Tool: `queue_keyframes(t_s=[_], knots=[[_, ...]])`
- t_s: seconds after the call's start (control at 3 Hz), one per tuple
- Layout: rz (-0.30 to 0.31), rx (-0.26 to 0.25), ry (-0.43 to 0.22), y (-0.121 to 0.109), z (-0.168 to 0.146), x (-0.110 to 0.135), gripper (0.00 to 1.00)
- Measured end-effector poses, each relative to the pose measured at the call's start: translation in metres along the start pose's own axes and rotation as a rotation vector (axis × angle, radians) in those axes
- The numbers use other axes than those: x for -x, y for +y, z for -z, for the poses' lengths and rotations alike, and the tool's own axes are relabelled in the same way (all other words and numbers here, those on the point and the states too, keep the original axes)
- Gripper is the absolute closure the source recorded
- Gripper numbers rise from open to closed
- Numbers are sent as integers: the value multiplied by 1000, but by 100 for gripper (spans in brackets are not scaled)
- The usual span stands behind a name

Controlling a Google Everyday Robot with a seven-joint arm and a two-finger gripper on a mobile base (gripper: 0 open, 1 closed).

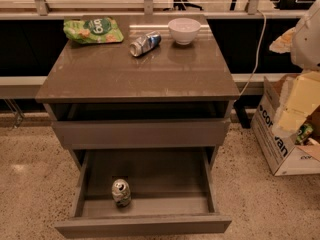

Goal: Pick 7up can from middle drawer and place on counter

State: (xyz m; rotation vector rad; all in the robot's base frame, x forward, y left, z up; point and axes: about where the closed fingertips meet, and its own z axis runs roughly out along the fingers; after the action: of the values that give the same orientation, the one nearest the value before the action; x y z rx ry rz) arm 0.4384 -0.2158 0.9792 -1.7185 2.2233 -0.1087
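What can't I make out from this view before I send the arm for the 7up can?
1. Gripper: in the camera view, open, at the right edge; the white shape cut by that edge is the arm, the rest of it out of view.
2. 7up can, standing in the middle drawer: lettering too small to read.
3. Upper drawer: its inside is shadowed under the counter.
4. Anything below the middle drawer: cut off by the bottom edge.

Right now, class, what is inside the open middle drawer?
One 7up can stands upright, front left, on the dark floor of the middle drawer. The rear of that floor runs under the cabinet and is hidden. The end effector is in view at the right edge.
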Motion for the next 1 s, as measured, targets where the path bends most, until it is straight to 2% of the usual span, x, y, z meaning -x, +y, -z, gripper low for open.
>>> queue_keyframes(t_s=[0.33, 0.67, 1.0], knots=[[-1, 0, -10, -1, 0, 1, 0], [4, -6, -67, -9, -18, 18, 0], [61, -34, -232, -44, -64, 109, 0]])
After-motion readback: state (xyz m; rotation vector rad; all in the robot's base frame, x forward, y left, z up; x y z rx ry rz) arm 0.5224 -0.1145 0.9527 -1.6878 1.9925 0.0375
